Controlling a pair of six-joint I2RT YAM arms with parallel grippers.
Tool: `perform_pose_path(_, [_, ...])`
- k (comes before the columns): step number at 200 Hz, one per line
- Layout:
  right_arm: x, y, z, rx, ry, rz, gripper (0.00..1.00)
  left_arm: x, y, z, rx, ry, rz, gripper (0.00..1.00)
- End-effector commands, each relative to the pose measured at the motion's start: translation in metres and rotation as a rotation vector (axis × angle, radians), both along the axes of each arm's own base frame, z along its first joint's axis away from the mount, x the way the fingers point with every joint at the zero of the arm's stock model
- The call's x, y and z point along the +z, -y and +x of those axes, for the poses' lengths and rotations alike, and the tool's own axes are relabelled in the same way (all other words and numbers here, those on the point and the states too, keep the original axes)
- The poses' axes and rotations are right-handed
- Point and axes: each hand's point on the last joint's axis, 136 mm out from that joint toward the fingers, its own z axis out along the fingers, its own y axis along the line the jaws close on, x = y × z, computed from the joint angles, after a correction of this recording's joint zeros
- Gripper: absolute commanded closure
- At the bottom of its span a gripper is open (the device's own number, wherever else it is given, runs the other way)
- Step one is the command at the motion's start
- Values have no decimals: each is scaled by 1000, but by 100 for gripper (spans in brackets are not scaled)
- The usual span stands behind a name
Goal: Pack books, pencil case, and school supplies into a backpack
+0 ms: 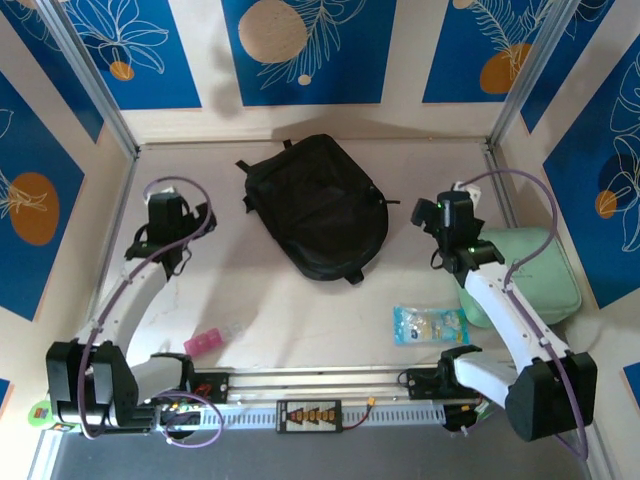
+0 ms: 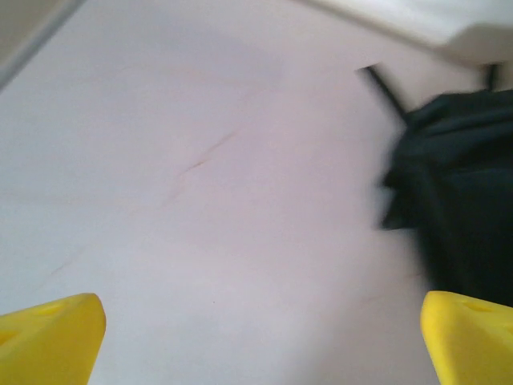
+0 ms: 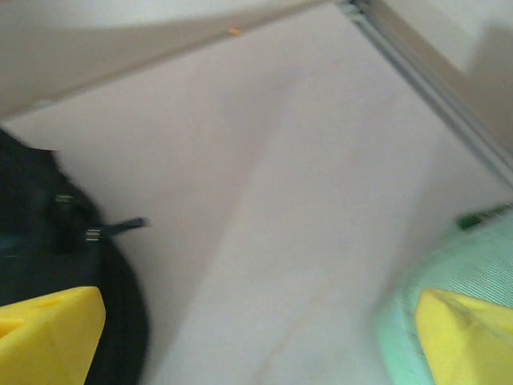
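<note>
Left fingers (image 2: 48, 341) spread wide, holding nothing, over counter (image 2: 200, 160) left of backpack (image 1: 315, 205). Right fingers (image 3: 48, 333) likewise released, empty, right of it.

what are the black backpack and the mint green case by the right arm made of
Black soft backpack: woven synthetic fabric, probably nylon or polyester, matte; it slumps and creases, with zip pulls and straps showing. Mint-green soft rectangular case: textile, perhaps knit or ribbed cloth, matte; fine parallel ribs show in the right wrist view, though blurred.
</note>
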Motion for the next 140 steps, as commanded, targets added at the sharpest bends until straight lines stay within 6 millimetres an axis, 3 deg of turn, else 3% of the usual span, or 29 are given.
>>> perform_pose_path(1, [-6, 23, -4, -66, 65, -34, 1, -5, -46, -16, 184, 34, 108, 0])
perform_pose_path(33, [-28, 18, -5, 10, 115, -57, 1, -22, -65, -31, 255, 48, 141, 0])
perform_pose_path(62, [-47, 10, -1, 74, 135, -66, 1, -27, -71, -36, 251, 144, 217, 0])
perform_pose_path(89, [-60, -3, 10, 164, 149, -104, 1, -29, -58, -25, 152, 275, 224, 0])
perform_pose_path(140, [-72, -26, 26, 310, 188, -162, 1, -37, -31, -1, -57, 346, 266, 0])
